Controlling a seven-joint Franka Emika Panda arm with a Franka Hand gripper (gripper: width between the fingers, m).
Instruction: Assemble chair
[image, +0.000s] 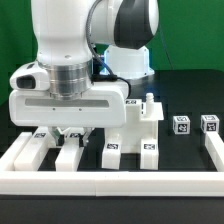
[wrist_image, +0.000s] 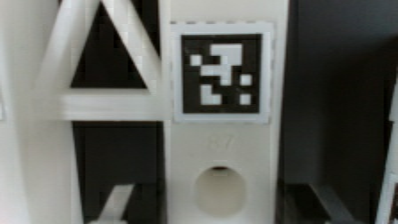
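Note:
In the exterior view my gripper (image: 72, 133) hangs low over white chair parts (image: 68, 153) at the view's left, just behind the front rail. In the wrist view a white bar with a black-and-white tag (wrist_image: 221, 70) and an oval hole (wrist_image: 217, 190) runs between my fingers (wrist_image: 125, 203). The cross-braced piece (wrist_image: 107, 105) adjoins that bar. The gripper (wrist_image: 217, 205) is closed on the bar, its jaws holding it from either side. A blocky tagged chair part (image: 135, 125) stands to the exterior view's right of the gripper.
Two small tagged white blocks (image: 181, 124) (image: 208, 122) sit at the exterior view's right. The low white border rail (image: 120, 182) runs along the front and both sides. The robot's white body (image: 125, 45) fills the back.

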